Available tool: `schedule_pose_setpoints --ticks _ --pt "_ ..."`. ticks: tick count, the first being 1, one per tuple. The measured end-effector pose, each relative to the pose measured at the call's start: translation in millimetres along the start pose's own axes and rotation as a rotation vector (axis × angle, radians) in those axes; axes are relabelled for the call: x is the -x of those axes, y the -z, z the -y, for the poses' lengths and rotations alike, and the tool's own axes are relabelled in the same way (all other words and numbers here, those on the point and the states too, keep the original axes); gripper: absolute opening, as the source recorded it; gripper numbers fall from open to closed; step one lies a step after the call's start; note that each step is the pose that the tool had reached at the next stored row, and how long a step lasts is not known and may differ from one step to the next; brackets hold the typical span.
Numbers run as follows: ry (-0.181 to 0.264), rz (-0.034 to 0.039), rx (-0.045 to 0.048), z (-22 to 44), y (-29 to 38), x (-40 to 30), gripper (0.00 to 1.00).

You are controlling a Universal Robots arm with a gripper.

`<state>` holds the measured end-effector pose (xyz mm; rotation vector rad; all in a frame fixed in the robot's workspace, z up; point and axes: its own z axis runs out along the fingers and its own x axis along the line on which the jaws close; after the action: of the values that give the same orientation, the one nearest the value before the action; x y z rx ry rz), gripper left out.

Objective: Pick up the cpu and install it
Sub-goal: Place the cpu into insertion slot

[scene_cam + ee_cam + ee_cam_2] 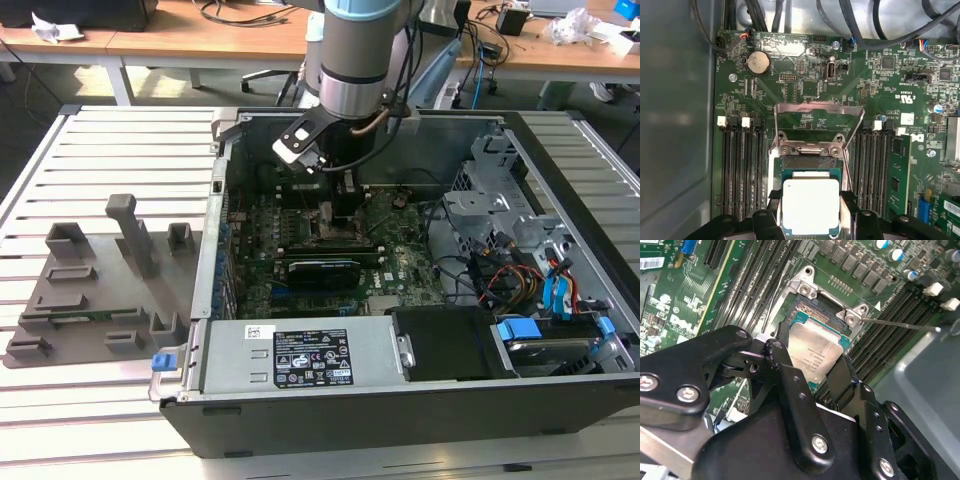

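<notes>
The cpu (pixel 811 206), a flat square chip with a silvery top and a teal edge, sits between my fingers directly over the open motherboard socket (pixel 810 150). In the second wrist view the cpu (pixel 816 351) lies level within the socket frame (pixel 807 287), and I cannot tell whether it rests in it or hovers just above. My gripper (pixel 812 357) is shut on the cpu, one black finger (pixel 785 347) against each opposite edge. In the exterior view my gripper (pixel 340 212) reaches down into the middle of the computer case (pixel 400 400).
The socket's metal load plate (pixel 817 112) stands swung open. Memory slots (pixel 742 165) flank the socket. A long black expansion card (pixel 325 270) lies close to the gripper. Drive cage and cables (pixel 510 250) fill the case's right. A grey fixture tray (pixel 100 290) lies outside on the left.
</notes>
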<state>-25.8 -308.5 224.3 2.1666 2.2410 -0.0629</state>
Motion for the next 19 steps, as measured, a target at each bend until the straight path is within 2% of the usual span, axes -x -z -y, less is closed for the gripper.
schedule_pose_setpoints --ticks 11,15,19 --pt "-0.002 0.0014 -0.0001 -0.4 -20.6 -0.1 0.55" --pt "-0.034 0.0015 -0.0017 -0.6 -22.7 -0.2 0.55" --pt "-0.034 0.0014 -0.0016 -1.3 -24.5 -0.3 0.55"
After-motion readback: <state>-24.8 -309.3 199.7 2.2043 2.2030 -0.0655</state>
